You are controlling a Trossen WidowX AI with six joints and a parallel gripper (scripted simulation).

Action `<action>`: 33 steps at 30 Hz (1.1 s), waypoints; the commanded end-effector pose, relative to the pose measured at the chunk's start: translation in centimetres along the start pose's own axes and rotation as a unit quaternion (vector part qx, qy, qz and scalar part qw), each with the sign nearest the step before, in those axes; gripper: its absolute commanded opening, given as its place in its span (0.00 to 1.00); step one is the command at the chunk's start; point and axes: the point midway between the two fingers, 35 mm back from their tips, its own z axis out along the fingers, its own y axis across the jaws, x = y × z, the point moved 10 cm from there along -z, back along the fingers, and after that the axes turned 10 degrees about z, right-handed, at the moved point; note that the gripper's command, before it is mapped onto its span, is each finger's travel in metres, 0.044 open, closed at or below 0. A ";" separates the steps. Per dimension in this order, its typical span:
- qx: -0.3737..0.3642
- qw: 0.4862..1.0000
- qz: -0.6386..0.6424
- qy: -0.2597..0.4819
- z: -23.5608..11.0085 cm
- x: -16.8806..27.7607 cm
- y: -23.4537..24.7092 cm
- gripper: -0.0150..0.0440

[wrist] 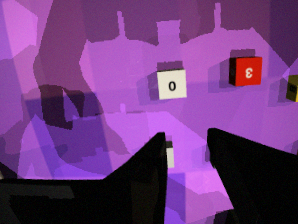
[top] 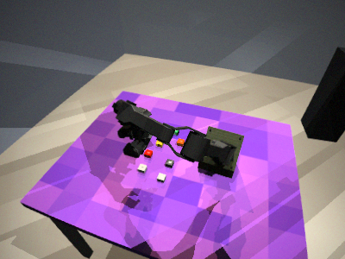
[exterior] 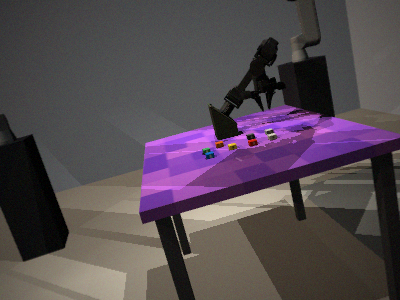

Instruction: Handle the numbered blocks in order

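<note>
Small digit blocks lie on the purple table top (top: 259, 207) (exterior: 200, 185). A white block marked 0 (wrist: 172, 86) (top: 141, 167) lies ahead of the fingers in the wrist view. A red block marked 3 (wrist: 246, 71) (top: 148, 153) (exterior: 253, 142) lies to its right. A second white block (wrist: 169, 156) (top: 161, 176) shows far below, through the gap between the fingers. My gripper (wrist: 185, 137) (top: 132, 148) (exterior: 266, 105) hangs high above the blocks. Its fingers stand apart with nothing between them.
Yellow (top: 159, 142) (exterior: 232, 146), orange (top: 180, 141) (exterior: 219, 144), green (top: 176, 131) (exterior: 206, 150), blue (exterior: 210, 155) and dark grey (top: 169, 162) blocks lie nearer the arm's base (top: 222, 151). Black pedestals (top: 325, 104) (exterior: 25, 195) stand off the table.
</note>
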 end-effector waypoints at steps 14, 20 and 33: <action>0.006 1.000 0.000 0.001 3.4 8.4 0.1 0.64; 0.000 1.000 0.000 0.001 8.1 8.8 0.2 0.90; 0.001 1.000 0.000 0.001 9.4 8.7 0.2 0.93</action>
